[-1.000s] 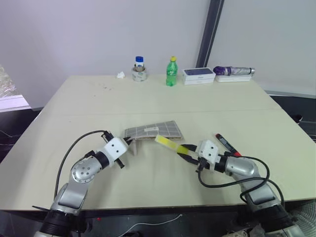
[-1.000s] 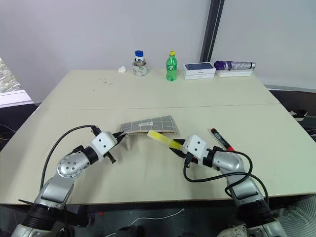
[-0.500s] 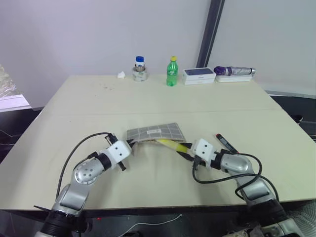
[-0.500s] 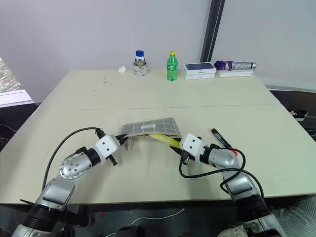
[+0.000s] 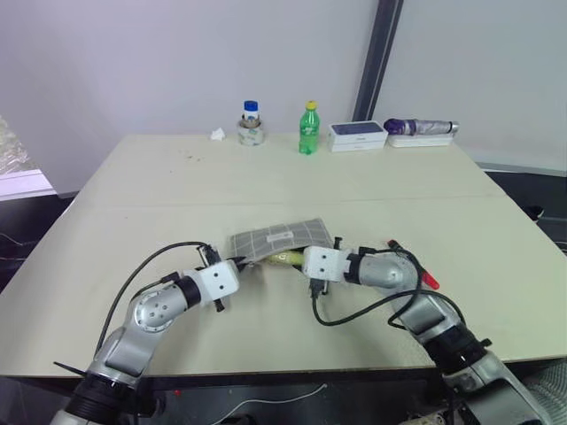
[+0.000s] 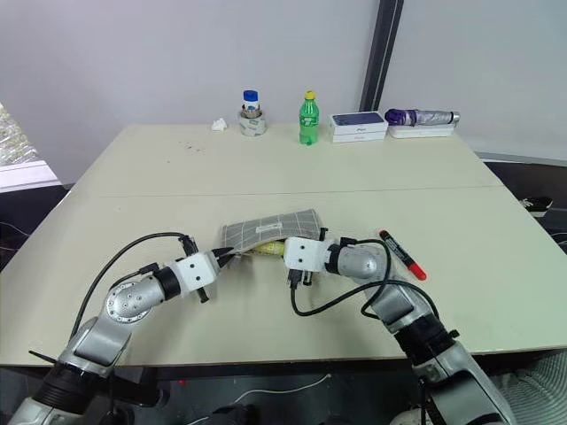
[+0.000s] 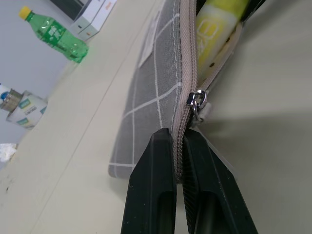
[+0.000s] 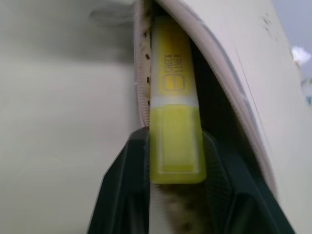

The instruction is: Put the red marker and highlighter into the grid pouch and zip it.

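Highlighter (image 8: 174,131) enters grid pouch (image 5: 282,237) mouth, edge-pinched.

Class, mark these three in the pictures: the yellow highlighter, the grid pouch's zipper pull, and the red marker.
highlighter (image 8: 174,131): right wrist view, middle of its yellow barrel.
zipper pull (image 7: 196,103): left wrist view, metal slider body.
red marker (image 6: 403,255): right eye view, mid-barrel, lying on the table.

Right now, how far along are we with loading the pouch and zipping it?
Nothing is finished yet. In hand: the left gripper is shut on the grid pouch at its zipper edge, holding the mouth open, while the right gripper holds the highlighter with its front end inside the opening. Left to do: release it inside, fetch the red marker lying on the table, and close the zipper.
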Robot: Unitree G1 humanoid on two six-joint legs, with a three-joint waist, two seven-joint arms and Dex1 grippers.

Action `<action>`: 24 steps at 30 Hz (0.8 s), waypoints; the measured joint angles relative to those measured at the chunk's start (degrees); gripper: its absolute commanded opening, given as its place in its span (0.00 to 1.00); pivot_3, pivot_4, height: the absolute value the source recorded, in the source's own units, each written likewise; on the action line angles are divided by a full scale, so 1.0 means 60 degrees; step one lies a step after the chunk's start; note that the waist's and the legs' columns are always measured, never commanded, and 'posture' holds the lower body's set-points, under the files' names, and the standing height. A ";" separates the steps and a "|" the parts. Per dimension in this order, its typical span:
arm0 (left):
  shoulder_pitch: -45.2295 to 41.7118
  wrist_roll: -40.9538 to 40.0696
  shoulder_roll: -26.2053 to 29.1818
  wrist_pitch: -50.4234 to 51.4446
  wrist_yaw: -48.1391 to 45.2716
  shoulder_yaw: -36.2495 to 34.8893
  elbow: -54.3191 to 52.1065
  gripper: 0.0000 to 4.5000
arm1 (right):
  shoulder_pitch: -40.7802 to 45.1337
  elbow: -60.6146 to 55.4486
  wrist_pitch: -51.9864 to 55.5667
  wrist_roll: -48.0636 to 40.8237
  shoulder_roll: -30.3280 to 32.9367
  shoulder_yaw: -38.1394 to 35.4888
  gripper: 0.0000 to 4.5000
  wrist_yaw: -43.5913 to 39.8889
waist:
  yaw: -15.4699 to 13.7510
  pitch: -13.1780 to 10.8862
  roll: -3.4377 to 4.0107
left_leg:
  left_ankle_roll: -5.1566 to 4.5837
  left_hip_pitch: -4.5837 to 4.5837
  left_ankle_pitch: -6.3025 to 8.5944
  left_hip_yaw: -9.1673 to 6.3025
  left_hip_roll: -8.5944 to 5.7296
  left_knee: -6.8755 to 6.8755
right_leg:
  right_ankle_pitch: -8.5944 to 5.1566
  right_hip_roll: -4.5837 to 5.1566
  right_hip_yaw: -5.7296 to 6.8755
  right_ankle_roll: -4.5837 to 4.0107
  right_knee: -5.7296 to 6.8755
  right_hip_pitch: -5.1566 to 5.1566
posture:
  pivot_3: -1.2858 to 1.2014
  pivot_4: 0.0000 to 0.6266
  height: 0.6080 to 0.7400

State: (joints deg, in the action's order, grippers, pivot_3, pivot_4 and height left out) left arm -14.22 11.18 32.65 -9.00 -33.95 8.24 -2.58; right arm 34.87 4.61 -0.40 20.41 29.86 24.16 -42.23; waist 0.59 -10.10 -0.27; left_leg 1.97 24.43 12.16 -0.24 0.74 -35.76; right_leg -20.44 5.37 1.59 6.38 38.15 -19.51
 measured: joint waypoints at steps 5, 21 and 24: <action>0.0107 -0.0389 0.0199 -0.0451 -0.0468 -0.0007 0.0001 0.00 | 0.0395 0.0457 -0.1390 0.0897 0.0336 0.0357 0.20 0.0244 | 0.0011 0.0000 0.0000 | 0.0001 0.0000 0.0000 0.0002 0.0005 0.0002 | 0.0000 0.0000 -0.0002 0.0000 0.0000 -0.0002 | 0.52 0.24 1.00; 0.0084 -0.0565 -0.0550 0.0021 0.0180 -0.0099 0.0049 0.00 | -0.1121 -0.0517 -0.0977 -0.1490 -0.0112 -0.1074 0.99 -0.0122 | -0.0013 0.0000 -0.0001 | 0.0000 0.0001 0.0000 -0.0003 0.0015 -0.0014 | 0.0000 0.0002 0.0003 0.0000 0.0004 0.0011 | 0.52 0.24 1.00; 0.0031 -0.0567 -0.0407 0.0007 0.0240 -0.0189 0.0119 0.00 | -0.1771 -0.1498 -0.0386 -0.2715 0.0232 -0.1643 0.99 -0.0838 | -0.0021 0.0000 0.0000 | -0.0002 -0.0001 0.0001 -0.0009 0.0017 -0.0016 | 0.0000 0.0000 0.0006 0.0000 0.0003 0.0017 | 0.52 0.24 1.00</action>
State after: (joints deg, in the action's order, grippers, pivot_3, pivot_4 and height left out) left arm -14.03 7.77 30.21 -8.95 -32.51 7.10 -1.86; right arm 24.24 -4.38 -2.72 4.13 31.25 14.30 -47.26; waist 0.46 -10.10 -0.28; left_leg 1.96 24.42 12.17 -0.30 0.84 -35.86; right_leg -20.44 5.37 1.63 6.38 38.17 -19.41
